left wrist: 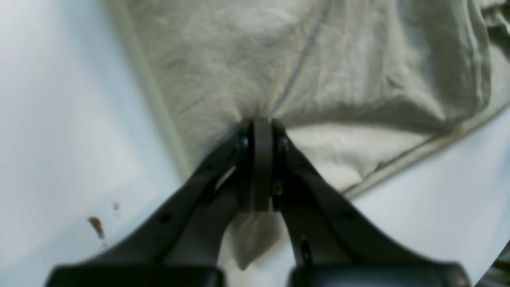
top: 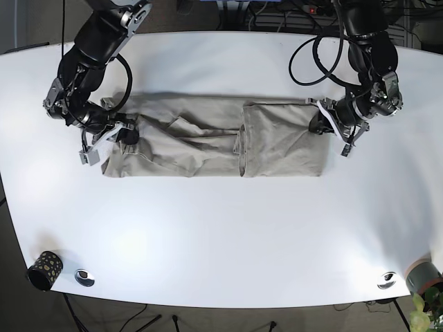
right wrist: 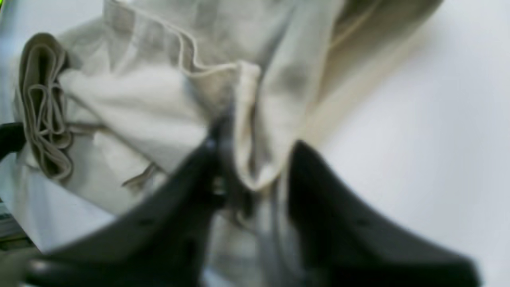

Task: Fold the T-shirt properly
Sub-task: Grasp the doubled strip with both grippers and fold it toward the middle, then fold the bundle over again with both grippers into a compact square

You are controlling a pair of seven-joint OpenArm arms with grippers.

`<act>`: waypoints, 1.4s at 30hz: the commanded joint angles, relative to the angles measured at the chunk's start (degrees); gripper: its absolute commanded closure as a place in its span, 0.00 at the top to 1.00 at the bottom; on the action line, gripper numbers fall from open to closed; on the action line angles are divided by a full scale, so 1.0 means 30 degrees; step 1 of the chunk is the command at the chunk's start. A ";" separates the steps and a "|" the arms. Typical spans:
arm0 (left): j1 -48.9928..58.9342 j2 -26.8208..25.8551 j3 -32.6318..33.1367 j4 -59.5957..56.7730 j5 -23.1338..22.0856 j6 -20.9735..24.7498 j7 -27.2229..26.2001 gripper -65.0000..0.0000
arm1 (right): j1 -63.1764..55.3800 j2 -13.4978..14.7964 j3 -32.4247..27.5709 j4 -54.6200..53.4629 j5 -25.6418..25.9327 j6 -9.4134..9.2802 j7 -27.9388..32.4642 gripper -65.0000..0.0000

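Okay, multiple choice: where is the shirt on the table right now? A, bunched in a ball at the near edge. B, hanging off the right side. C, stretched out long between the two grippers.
C: the shirt lies stretched across the table, with the left gripper and right gripper at opposite ends.

T-shirt [top: 208, 142]: beige cloth, matt, creased
table [top: 228, 242]: white, smooth, slightly glossy
left gripper [left wrist: 261, 135]: black matt plastic

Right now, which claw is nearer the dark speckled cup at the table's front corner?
Right. The right claw grips the T-shirt on the cup's side; the left claw holds the far end.
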 commanded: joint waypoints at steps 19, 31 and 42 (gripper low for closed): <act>-0.0514 -0.0008 0.2445 -0.1293 0.0064 -0.0012 -0.0273 0.00 | -0.1307 0.0608 -0.1118 0.9130 0.0604 0.0055 -0.0722 0.00; -0.0895 0.1575 0.5024 -0.1850 0.0152 -0.0012 -0.0742 0.00 | -0.2186 -0.1238 -0.6042 1.2910 0.0604 0.0055 -0.0986 0.00; -0.0807 0.1780 0.6108 -0.1820 0.0123 -0.0012 -0.0801 0.00 | -0.1776 -0.4168 -0.8415 1.1093 0.0429 0.0055 -0.0752 0.00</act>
